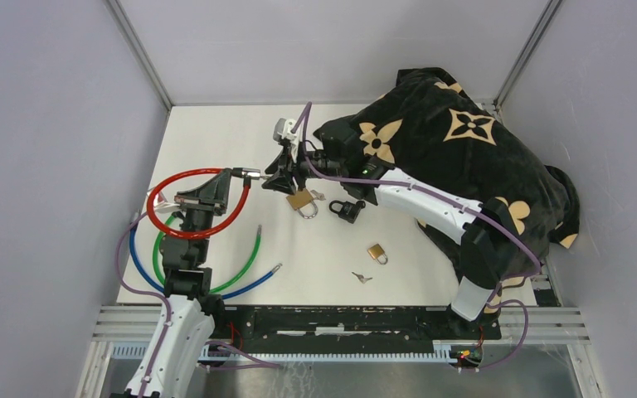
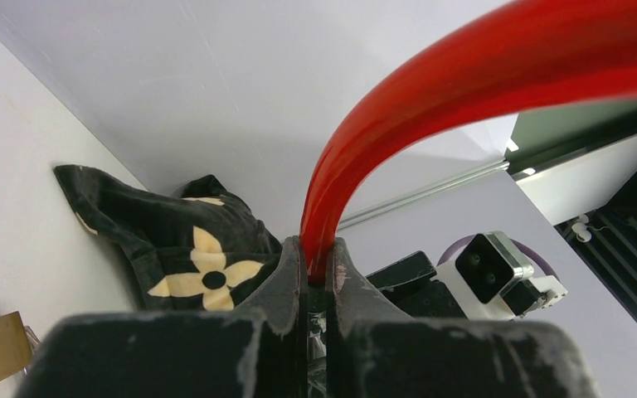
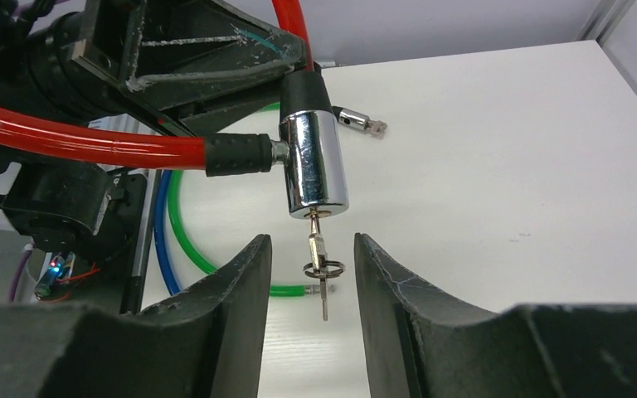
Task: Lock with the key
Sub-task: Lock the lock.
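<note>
We count three cables: red cable [image 3: 91, 143], green cable [image 1: 255, 249], blue cable [image 1: 249, 282]; three padlocks [image 1: 301, 200]. Left hand [image 2: 308, 286] clamps red cable. Right hand [image 3: 311, 239] half-open, straddling one key [image 3: 318, 245] in the red cable's cylinder [image 3: 315, 166], not touching.

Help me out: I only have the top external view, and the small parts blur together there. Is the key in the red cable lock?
Observer: Yes. The right wrist view shows the key sticking out of the underside of the chrome lock cylinder.
Operator: Is the right gripper holding it?
Observer: No. The right gripper is open, with a jaw on each side of the key and a gap showing on both sides.
Operator: And the left arm?
Observer: The left wrist view shows the left gripper shut on the red cable.
</note>
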### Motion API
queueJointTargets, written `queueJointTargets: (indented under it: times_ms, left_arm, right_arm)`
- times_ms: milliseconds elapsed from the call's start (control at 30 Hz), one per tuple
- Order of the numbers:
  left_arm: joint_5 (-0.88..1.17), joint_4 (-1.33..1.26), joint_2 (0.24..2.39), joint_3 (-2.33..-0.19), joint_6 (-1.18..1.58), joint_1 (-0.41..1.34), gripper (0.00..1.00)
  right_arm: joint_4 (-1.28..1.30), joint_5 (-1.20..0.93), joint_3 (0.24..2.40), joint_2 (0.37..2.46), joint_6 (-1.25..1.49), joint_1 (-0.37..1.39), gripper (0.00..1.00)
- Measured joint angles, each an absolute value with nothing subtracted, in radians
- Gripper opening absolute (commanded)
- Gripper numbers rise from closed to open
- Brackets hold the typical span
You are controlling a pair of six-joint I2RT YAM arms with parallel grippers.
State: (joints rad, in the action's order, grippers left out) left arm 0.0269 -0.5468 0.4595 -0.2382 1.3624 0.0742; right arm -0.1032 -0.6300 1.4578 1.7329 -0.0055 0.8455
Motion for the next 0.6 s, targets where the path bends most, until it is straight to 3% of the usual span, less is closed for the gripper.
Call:
queueJointTargets:
  times_ms: [100, 300, 600]
  left_arm:
    - [0.027, -0.547, 0.457, -0.238, 1.362, 0.074, 0.02]
    - [0.027, -0.547, 0.457, -0.238, 1.362, 0.074, 0.02]
    - [0.018, -0.509, 0.457, -0.238, 1.361, 0.074, 0.02]
  right_arm:
    - [-0.096, -0.609, 1.458, 1.739, -0.032, 0.854, 0.39]
    - [-0.096, -0.568, 1.458, 1.739, -0.085, 0.873, 0.17]
    - [-0.09, -0.452, 1.454, 1.737, -0.192, 0.912, 0.0]
